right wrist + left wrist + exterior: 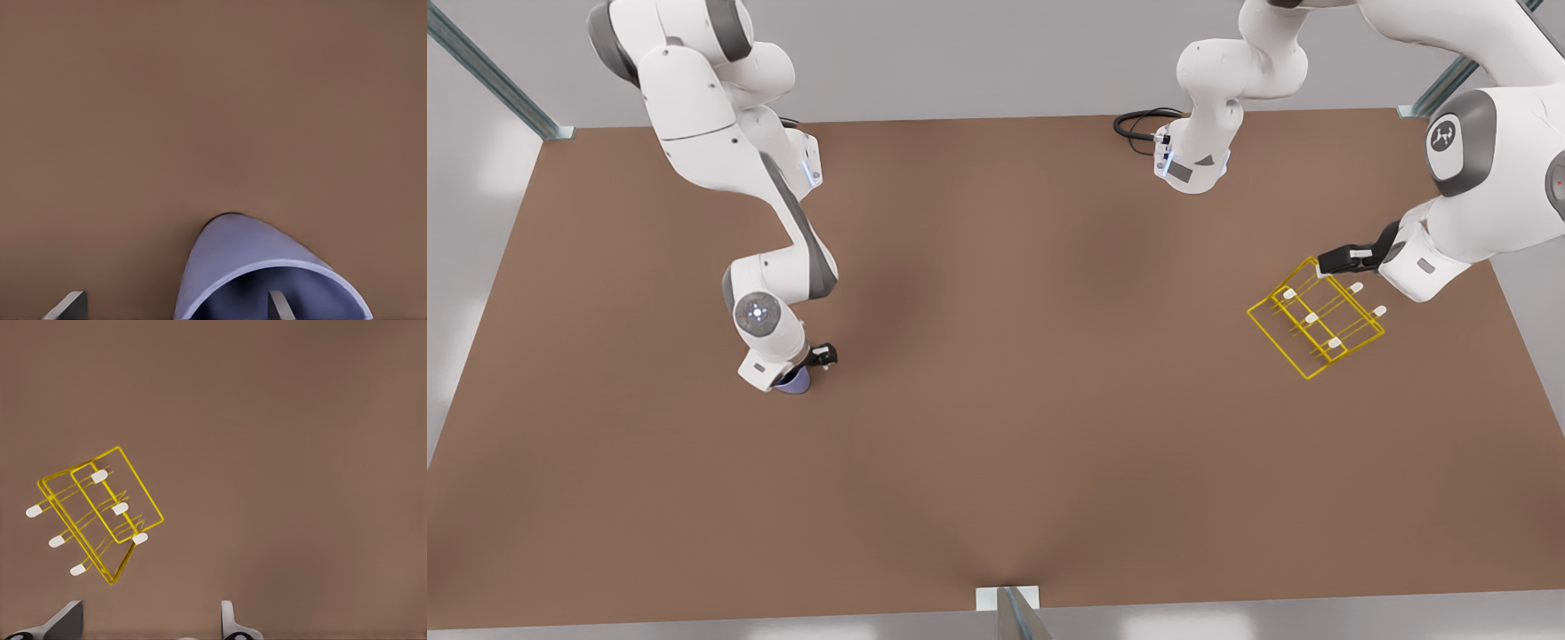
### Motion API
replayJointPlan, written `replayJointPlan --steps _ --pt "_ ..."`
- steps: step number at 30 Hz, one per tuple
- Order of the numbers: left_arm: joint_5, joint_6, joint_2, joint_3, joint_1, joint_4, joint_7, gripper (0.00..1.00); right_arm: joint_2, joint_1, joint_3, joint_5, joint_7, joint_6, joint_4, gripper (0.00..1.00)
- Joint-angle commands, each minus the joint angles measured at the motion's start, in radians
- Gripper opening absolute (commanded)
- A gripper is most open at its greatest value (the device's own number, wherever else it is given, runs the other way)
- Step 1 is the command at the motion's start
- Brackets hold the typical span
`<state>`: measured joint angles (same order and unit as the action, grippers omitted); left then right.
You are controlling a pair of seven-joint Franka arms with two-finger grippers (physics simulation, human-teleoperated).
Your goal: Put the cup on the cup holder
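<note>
The pale lavender-blue cup (pixel 793 383) (pixel 247 260) stands on the brown table at the front view's left, partly hidden under the right arm's hand. My right gripper (pixel 811 366) (pixel 175 312) is open and low over it. One finger (pixel 279 305) is inside the cup's mouth and the other is outside the wall. The yellow wire cup holder (pixel 1316 318) (pixel 100 513), with white-tipped pegs, sits at the front view's right. My left gripper (pixel 1343 260) (pixel 150 632) hangs open beside the holder's far corner, nothing between its fingers.
A black cable (pixel 1138 124) loops at the table's back edge near the base of the arm on the front view's right. Metal frame posts (pixel 1014 613) stand at the table's edges. Bare brown tabletop (pixel 1032 356) separates the cup from the holder.
</note>
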<state>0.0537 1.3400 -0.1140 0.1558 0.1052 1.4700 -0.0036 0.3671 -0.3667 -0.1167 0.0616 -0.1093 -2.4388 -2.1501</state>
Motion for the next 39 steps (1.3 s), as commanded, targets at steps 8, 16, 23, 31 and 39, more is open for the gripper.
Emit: replayJointPlan --steps 8,16,23,31,39 --pt "-0.003 -0.065 0.005 -0.002 0.002 0.000 -0.010 1.00 0.033 -0.001 -0.021 0.001 0.049 0.014 0.010 0.33" --pt "-0.002 -0.067 0.005 -0.002 0.002 0.000 -0.010 1.00 0.033 -0.004 -0.021 0.000 0.037 0.100 0.061 0.21" --pt "-0.002 -0.122 0.002 0.001 0.002 -0.062 -0.012 1.00 0.033 -0.012 -0.006 -0.043 0.040 0.228 0.236 0.21" --pt "-0.003 -0.130 0.000 -0.001 0.002 -0.062 -0.012 1.00 0.294 -0.330 -0.003 -0.802 0.036 0.182 0.759 0.21" --pt "-0.002 -0.122 -0.001 0.001 0.002 -0.065 -0.019 1.00 0.773 -0.572 0.000 -1.434 0.232 -0.186 1.297 0.21"
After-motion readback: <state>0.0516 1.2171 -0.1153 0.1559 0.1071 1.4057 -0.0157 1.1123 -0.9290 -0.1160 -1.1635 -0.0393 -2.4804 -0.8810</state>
